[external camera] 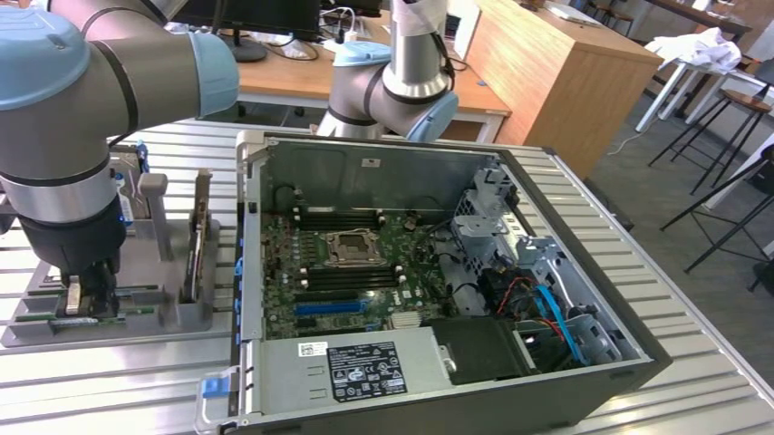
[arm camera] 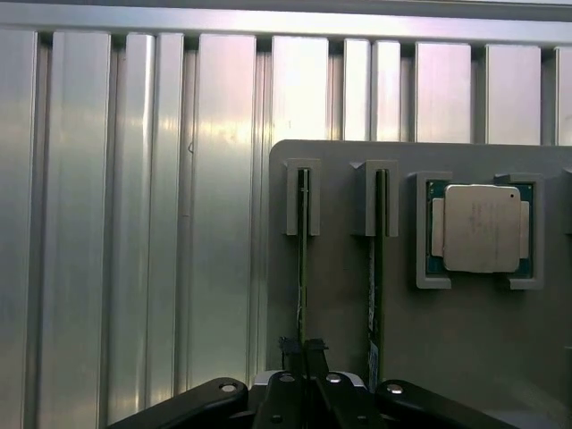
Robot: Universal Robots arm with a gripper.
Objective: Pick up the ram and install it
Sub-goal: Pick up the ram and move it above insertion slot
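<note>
The ram (arm camera: 302,268) is a thin green stick standing on edge in a slot of the grey holder (arm camera: 340,304). My gripper (arm camera: 303,350) is shut on its middle, with the dark fingers pinching the edge. In the exterior view, the gripper (external camera: 87,304) reaches straight down onto the holder (external camera: 163,313) at that view's left. There the green ram (external camera: 121,313) shows just beside the fingers. A second stick (arm camera: 375,268) stands in the neighbouring slot, untouched.
A silver square processor chip (arm camera: 481,228) sits in a pocket of the holder beside the sticks. The open computer case (external camera: 611,331) stands to the exterior view's right, with its motherboard (external camera: 285,263), processor socket (external camera: 353,246) and blue slot (external camera: 329,308) exposed. A ribbed metal table (arm camera: 134,223) surrounds everything.
</note>
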